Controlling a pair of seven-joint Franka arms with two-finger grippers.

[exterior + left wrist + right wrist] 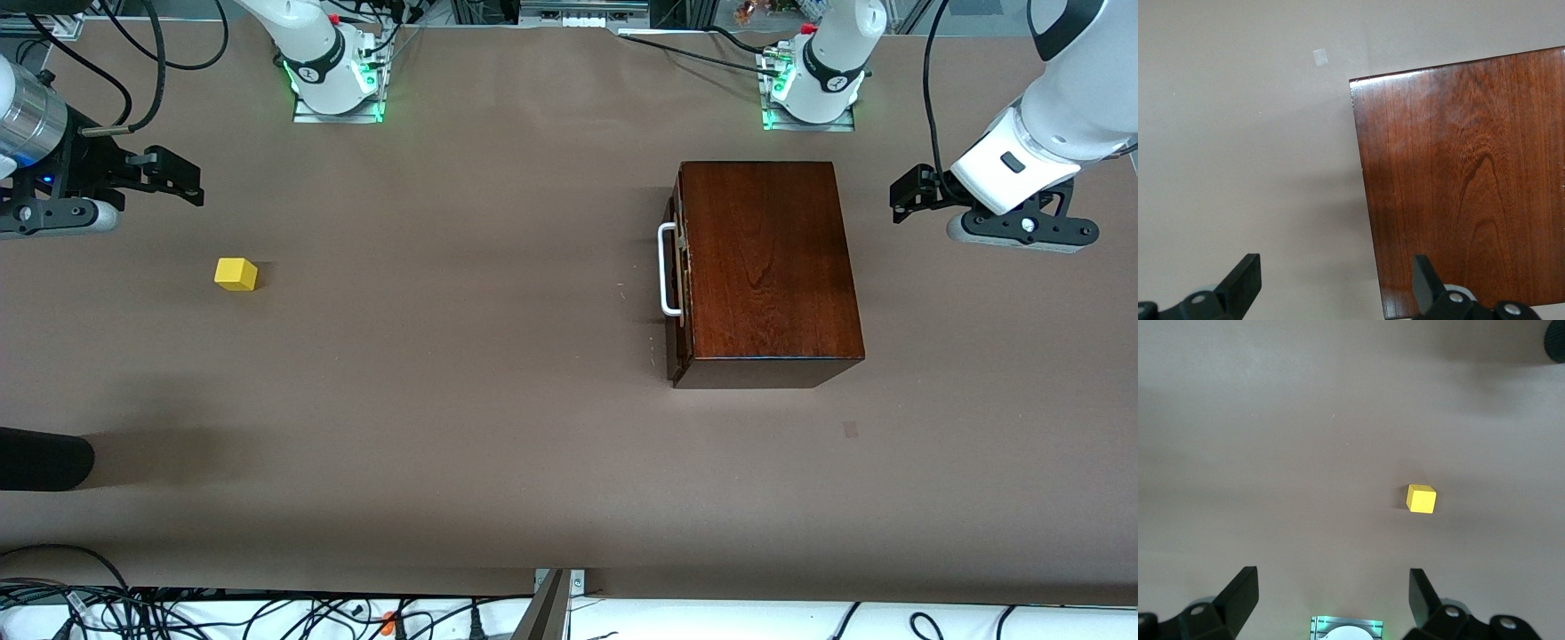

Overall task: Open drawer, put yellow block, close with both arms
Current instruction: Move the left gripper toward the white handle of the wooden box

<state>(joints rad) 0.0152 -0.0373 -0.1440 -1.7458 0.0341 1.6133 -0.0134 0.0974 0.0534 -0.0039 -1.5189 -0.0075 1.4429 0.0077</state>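
The reddish-brown wooden box (769, 262) stands toward the left arm's end of the table. Its drawer (677, 276) is shut, and the white bar handle (665, 271) faces the right arm's end. The yellow block (236, 274) lies alone on the table toward the right arm's end. My left gripper (909, 194) is open and empty, over the table beside the box. Its wrist view shows the box top (1465, 180) on the right side. My right gripper (178, 178) is open and empty over the table, apart from the block (1421, 499).
A black rounded object (44, 458) pokes in at the right arm's end, nearer the front camera. A small pale patch (851, 430) marks the table nearer the front camera than the box. The arm bases (336, 84) stand along the table's edge.
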